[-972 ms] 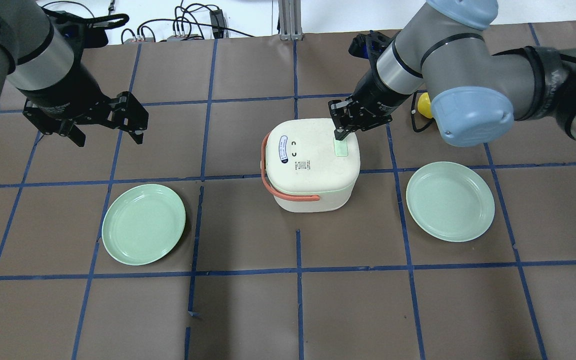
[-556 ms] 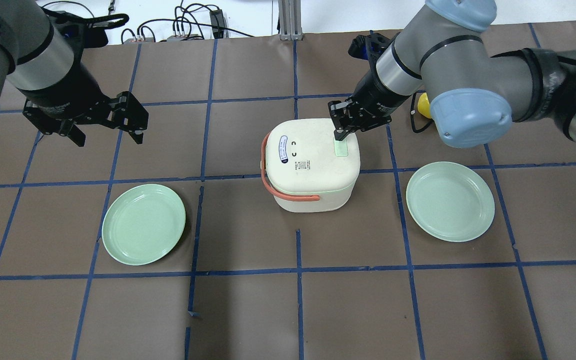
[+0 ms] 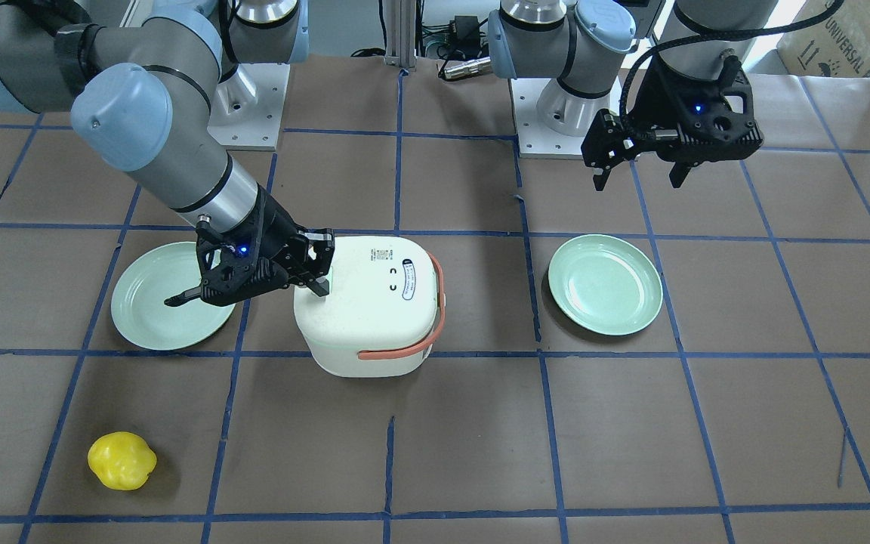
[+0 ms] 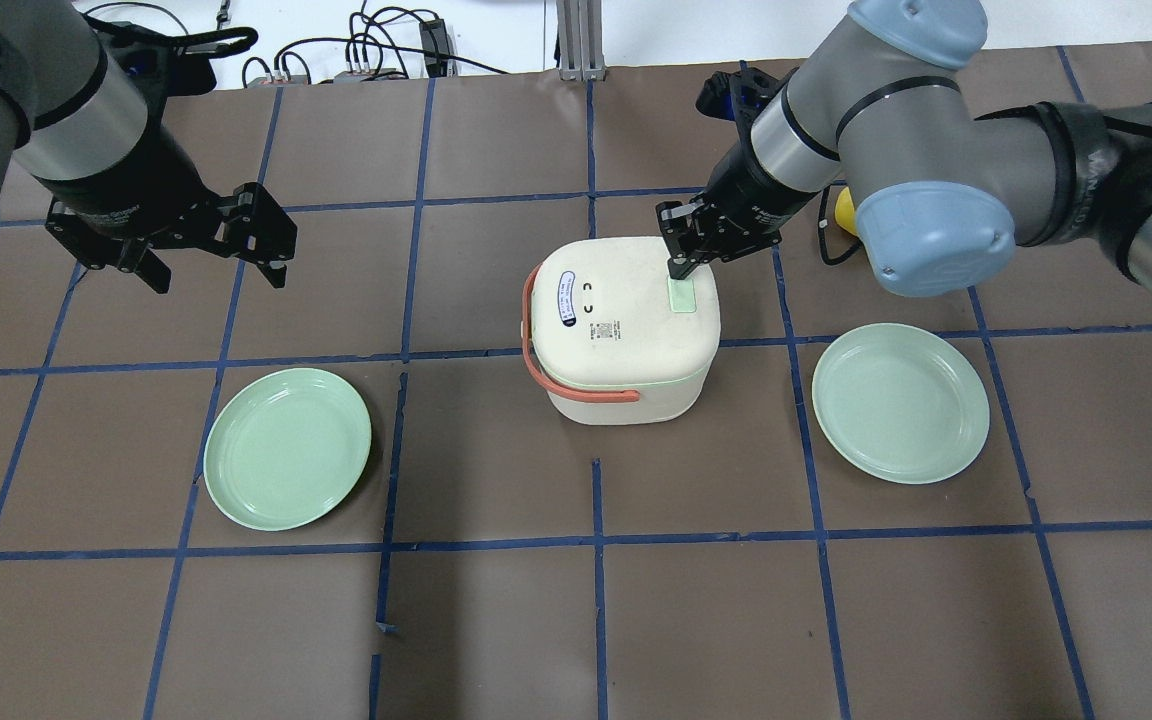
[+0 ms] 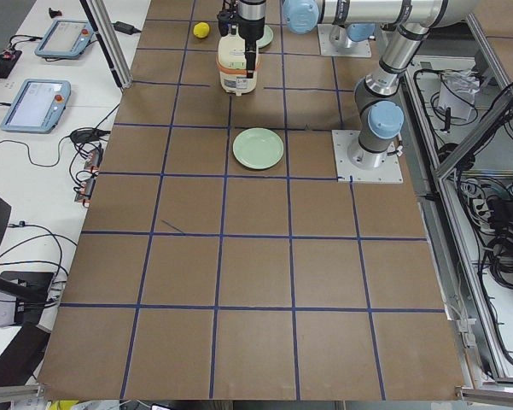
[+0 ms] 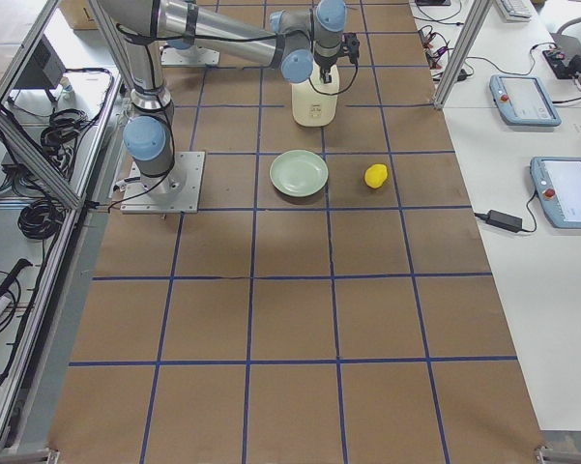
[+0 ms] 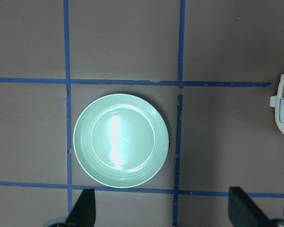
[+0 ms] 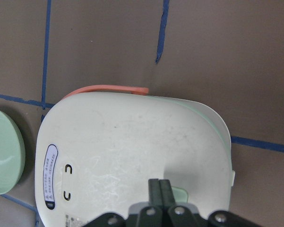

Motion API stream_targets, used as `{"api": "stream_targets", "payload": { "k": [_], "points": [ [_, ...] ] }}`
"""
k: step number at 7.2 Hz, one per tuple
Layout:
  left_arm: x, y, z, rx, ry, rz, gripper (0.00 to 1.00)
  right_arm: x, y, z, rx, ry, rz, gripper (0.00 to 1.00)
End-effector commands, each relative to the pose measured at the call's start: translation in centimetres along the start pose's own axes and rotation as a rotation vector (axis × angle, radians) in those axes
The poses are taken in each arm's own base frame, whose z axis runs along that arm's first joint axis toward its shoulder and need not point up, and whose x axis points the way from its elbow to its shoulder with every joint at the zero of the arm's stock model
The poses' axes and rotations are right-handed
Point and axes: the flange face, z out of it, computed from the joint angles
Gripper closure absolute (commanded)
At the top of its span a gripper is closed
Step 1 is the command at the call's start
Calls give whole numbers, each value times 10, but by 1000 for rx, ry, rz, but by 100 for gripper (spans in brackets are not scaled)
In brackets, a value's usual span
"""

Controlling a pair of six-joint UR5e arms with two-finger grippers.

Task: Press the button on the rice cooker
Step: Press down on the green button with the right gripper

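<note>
White rounded rice cooker (image 4: 616, 335), right hand (image 4: 677, 270) at mint button (image 4: 681, 297)

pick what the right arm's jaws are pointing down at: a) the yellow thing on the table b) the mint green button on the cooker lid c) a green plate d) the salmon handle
B: the right gripper, jaws shut together, points down at the mint green button on the lid of the rice cooker; the right wrist view shows the same.
</note>
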Motion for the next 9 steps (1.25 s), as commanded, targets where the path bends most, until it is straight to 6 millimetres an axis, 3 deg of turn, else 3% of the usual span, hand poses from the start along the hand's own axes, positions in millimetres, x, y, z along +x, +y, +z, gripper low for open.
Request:
{"api": "stream_targets", "payload": {
  "k": [1,3,6,8,9],
  "points": [
    [0,0,1,0,0,0,0,2,0,2,-3,0,-2,92],
    [0,0,0,1,0,0,0,8,-1,15,-7,0,-1,92],
    [0,0,0,1,0,0,0,7,-1,15,-3,0,2,91],
    [0,0,0,1,0,0,0,3,2,4,8,4,-3,89],
    [0,0,0,1,0,0,0,-4,7,-12,19,7,-3,83]
  ]
}}
